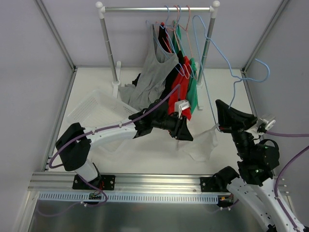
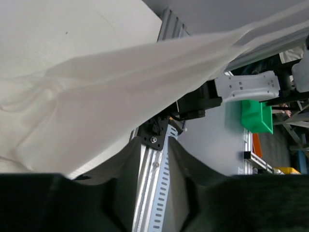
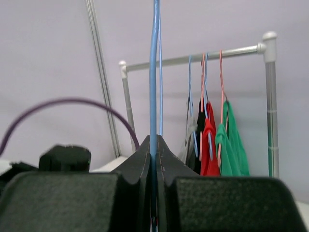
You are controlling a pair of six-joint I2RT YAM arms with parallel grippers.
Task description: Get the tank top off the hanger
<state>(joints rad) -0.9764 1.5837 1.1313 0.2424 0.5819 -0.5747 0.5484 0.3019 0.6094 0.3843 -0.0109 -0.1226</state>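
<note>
The white tank top (image 1: 203,142) droops to the table from the lower end of the light blue wire hanger (image 1: 207,94), a strap still at the wire beside my right gripper (image 1: 220,124). In the right wrist view that gripper (image 3: 154,145) is shut on the hanger wire (image 3: 154,72), which runs straight up between the jaws. My left gripper (image 1: 182,129) reaches in from the left, just beside the fabric. In the left wrist view its jaws (image 2: 150,147) stand apart with only the table rail showing between them. The tank top (image 2: 120,87) stretches taut just beyond the tips.
A clothes rack (image 1: 159,8) at the back carries a grey tank top (image 1: 154,72), a red garment (image 1: 181,92), a green one (image 1: 193,89) and pink hangers. A white basket (image 1: 99,108) sits at the back left, and an aluminium rail (image 1: 154,181) runs along the near edge.
</note>
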